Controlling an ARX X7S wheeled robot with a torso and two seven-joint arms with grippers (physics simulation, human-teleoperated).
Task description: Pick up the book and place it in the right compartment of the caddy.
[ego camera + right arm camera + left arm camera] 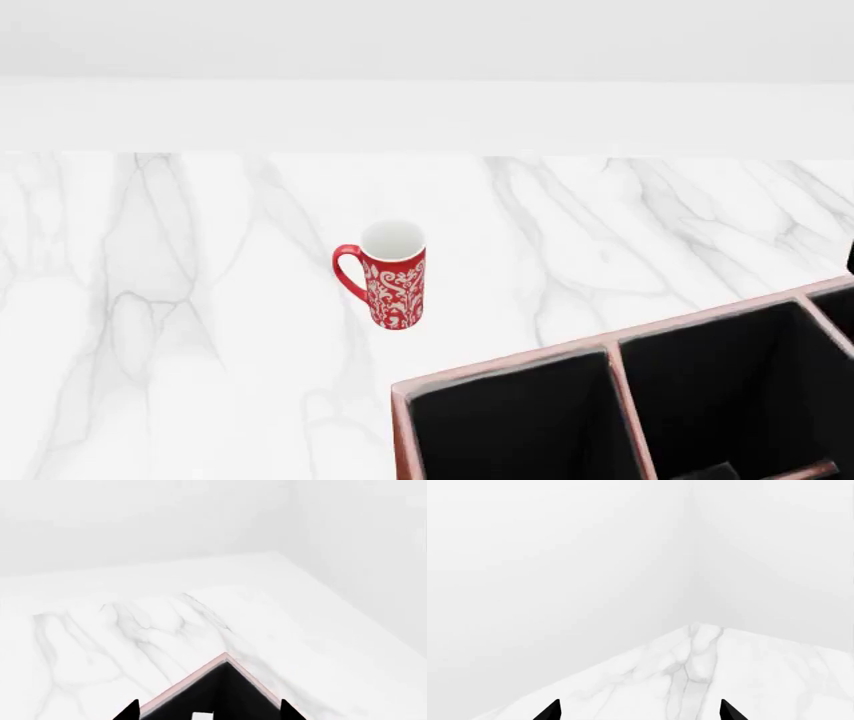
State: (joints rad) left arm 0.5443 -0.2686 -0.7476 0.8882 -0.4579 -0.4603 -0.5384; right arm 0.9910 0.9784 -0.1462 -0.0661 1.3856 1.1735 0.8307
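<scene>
The caddy (507, 368), reddish-brown with pale trim and black-lined compartments, fills the bottom right of the head view. One of its corners (224, 658) shows in the right wrist view, just below my right gripper (210, 712), whose jaws stand wide apart and empty. A small white patch (200, 716) lies inside that corner; I cannot tell what it is. The black book does not clearly show in any view. My left gripper (640, 712) is open and empty over bare marble near the wall corner. Neither gripper shows in the head view.
A tall red-and-white patterned mug (390, 275) stands upright on the white marble counter (160, 300), left of and behind the caddy. A white wall runs along the counter's far edge. A dark shape (850, 262) touches the head view's right edge.
</scene>
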